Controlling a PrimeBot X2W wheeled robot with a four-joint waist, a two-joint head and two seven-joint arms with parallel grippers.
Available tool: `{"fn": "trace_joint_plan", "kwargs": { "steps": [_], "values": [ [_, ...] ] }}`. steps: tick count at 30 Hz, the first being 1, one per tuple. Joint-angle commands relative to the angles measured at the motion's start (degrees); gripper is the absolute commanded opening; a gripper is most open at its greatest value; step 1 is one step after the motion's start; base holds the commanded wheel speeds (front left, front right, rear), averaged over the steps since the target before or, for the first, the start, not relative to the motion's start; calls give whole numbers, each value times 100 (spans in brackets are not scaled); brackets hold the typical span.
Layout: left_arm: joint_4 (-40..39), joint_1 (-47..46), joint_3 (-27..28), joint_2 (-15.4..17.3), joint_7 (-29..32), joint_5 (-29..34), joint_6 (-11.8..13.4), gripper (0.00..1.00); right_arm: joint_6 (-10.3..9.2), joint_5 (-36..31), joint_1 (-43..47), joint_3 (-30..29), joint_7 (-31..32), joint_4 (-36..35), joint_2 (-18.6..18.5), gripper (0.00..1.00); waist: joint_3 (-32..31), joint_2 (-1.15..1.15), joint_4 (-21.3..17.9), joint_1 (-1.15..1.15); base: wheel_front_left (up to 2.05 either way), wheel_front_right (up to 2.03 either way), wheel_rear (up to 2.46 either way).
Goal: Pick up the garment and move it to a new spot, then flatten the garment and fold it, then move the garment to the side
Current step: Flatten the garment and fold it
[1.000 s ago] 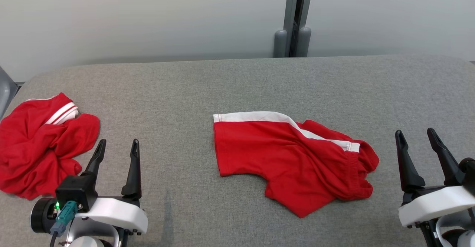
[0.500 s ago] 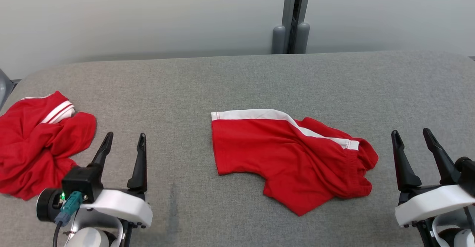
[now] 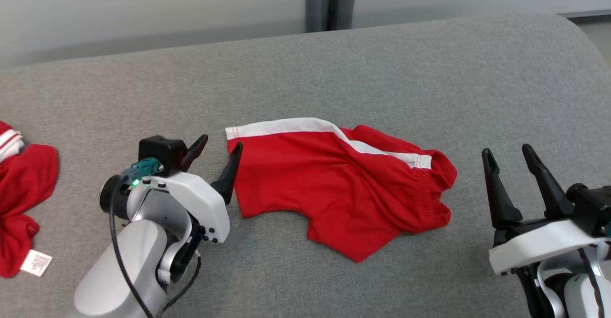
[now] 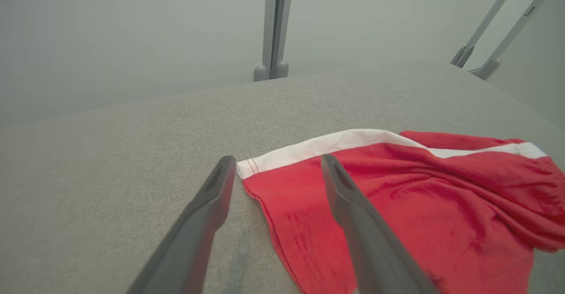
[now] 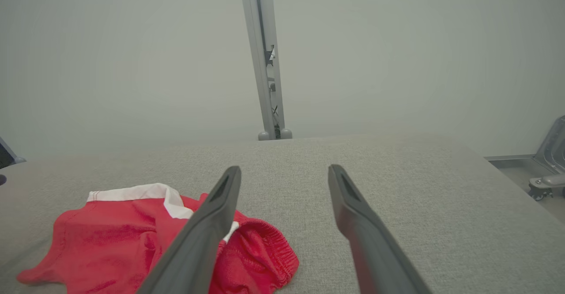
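Note:
The garment, red shorts with a white side stripe, lies crumpled on the grey table, about in the middle. My left gripper is open just left of its white-striped corner, one finger over the red hem. In the left wrist view the left gripper straddles that corner of the garment, with nothing held. My right gripper stands open to the right of the garment, apart from it. Seen from the right wrist, the right gripper is over bare cloth, the garment at lower left.
A second red garment with a white label lies at the table's left edge. A grey post stands behind the far edge. The table's rounded right corner is near my right arm.
My left arm has reached forward and right, up to the garment's striped corner. The head camera has shifted, so the whole picture has slid left and up. Both grippers stay open.

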Motion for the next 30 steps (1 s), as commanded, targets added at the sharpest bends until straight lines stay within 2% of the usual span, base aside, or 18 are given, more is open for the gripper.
{"fn": "trace_joint_plan", "kwargs": {
  "steps": [1,10,17,18,19,20,30],
  "values": [
    [163,-224,-18,9,65,-24,-84,100,3,39,-119,36,-60,38,-3,100,289,0,-287,0,0,0,0],
    [1728,-1246,130,-19,502,-332,-451,100,2,113,-398,252,-266,267,17,100,789,0,-772,0,0,0,0],
    [2545,-1680,236,-6,681,-527,-623,100,2,153,-530,358,-351,420,26,100,946,0,-866,0,0,0,0],
    [2601,-1705,238,-26,673,-548,-672,62,3,175,-544,395,-344,430,13,100,957,0,-857,0,0,0,0],
    [2640,-1740,243,-41,608,-546,-697,12,2,209,-559,437,-338,435,-10,100,965,0,-840,0,0,0,0],
    [2685,-1768,230,-43,602,-550,-732,0,3,245,-568,494,-321,436,-38,100,970,0,-820,0,0,0,0],
    [2889,-1931,75,-185,500,-508,-886,0,2,943,-898,1342,201,505,-444,100,992,0,-559,0,0,0,0]
  ]
}}
